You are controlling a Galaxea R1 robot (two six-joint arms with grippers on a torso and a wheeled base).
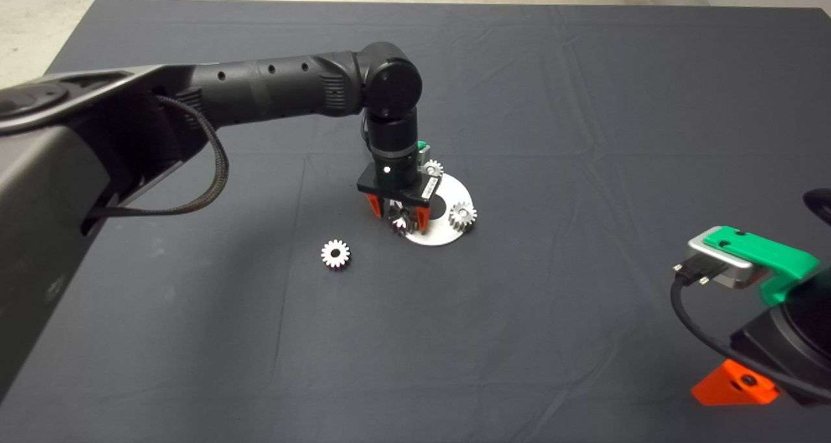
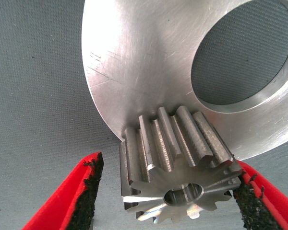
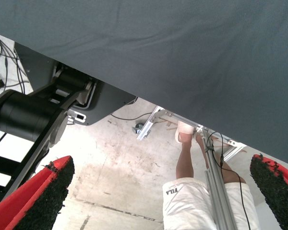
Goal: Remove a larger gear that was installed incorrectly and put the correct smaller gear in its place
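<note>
In the head view, the left gripper (image 1: 401,218) is lowered over the larger gear (image 1: 399,223) on the round plate (image 1: 436,235); the smaller gear (image 1: 335,254) lies apart on the mat (image 1: 584,138). In the left wrist view, the pads (image 2: 89,191) are seen straddling the gear, one touching, one short of it, so removal is judged under way: closing, then lifting, is called for. The right gripper (image 3: 158,196) is parked, spread wide, at the mat's edge.

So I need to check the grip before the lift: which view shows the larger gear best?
The left wrist view: the larger gear fills it, teeth and centre hole clear, sitting between the open left gripper fingers on the round plate. The head view shows it mostly hidden. The right wrist view shows none of it.
</note>
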